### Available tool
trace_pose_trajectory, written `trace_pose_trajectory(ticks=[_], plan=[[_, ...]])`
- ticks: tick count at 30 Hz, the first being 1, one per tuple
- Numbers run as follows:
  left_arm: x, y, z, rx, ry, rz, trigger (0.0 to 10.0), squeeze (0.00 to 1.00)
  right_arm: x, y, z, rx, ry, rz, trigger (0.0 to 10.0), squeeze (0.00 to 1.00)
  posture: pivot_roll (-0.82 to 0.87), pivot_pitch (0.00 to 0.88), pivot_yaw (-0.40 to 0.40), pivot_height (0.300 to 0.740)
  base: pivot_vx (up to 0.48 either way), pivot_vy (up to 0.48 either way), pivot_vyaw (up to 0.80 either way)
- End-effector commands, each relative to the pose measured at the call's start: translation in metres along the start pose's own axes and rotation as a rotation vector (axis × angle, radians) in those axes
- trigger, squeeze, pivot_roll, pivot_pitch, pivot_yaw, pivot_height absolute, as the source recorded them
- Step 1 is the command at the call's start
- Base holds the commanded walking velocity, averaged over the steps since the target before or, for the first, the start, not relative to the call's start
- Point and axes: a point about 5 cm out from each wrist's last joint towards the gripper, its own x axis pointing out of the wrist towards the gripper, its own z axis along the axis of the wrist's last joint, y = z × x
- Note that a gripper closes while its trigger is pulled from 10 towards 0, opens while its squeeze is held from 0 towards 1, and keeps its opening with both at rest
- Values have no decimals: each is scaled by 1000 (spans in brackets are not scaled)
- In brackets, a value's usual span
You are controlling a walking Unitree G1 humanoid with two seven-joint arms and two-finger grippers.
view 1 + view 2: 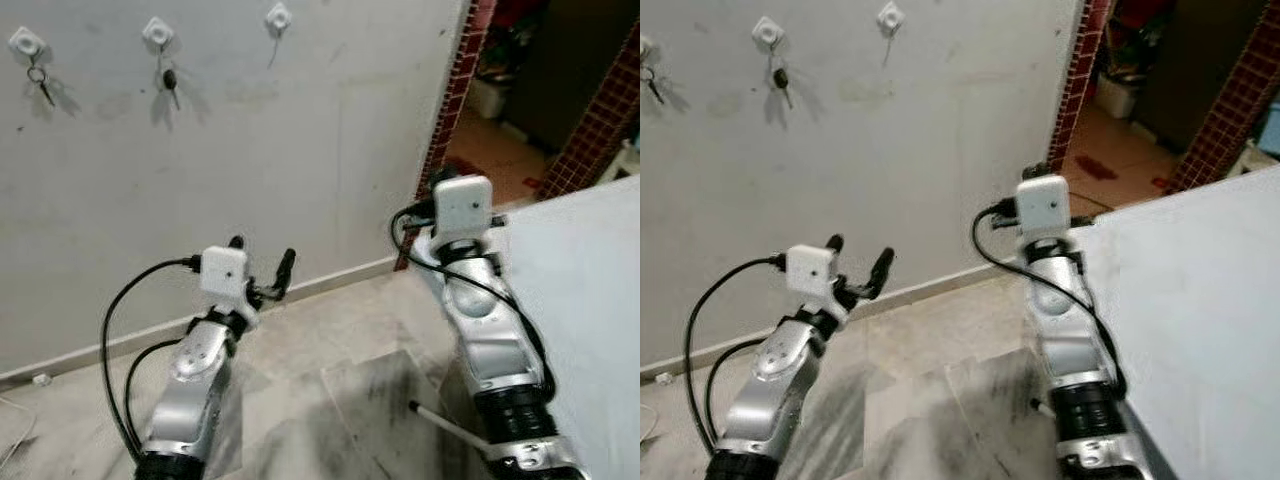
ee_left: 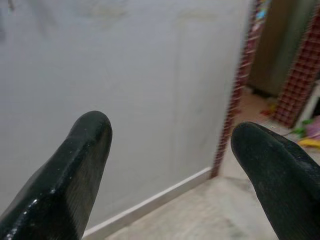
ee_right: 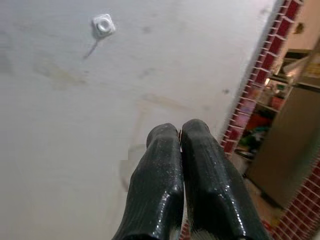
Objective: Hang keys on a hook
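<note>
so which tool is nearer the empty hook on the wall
Right. The right tool, fingers pressed together, points up at the wall just below and right of the empty hook. The left tool, open, sits lower and to the hook's left, below and right of the key-bearing hooks.

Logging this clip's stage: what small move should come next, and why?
Probably lift the right gripper, jaws shut, toward the bare third hook; the other two hooks already carry keys. Whether it holds keys is unclear.
</note>
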Motion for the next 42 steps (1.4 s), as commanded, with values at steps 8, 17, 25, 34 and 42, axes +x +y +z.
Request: trace_pose_trajectory(ticks=[8,17,25,34,42], plan=[[2,-10,0,-8,-3,-33,10000,0,1,-11,0,-29,-8,-18,10000,0,-41,84,-15,740,377,0,0],[2,-11,0,-8,0,-37,10000,0,0,-11,-2,-25,-1,-23,10000,0,-43,83,-11,740,375,0,0],[3,-12,0,-6,-1,-39,10000,0,1,-11,-1,-21,-8,-12,10000,0,-43,82,-11,740,366,0,0],[3,-12,0,-9,0,-35,10000,0,3,-9,2,-19,-19,9,10000,0,-45,81,-15,740,356,0,638],[5,-11,-1,-4,2,-35,10000,0,2,-9,0,-13,-17,8,10000,0,-45,78,-12,740,322,0,483]])
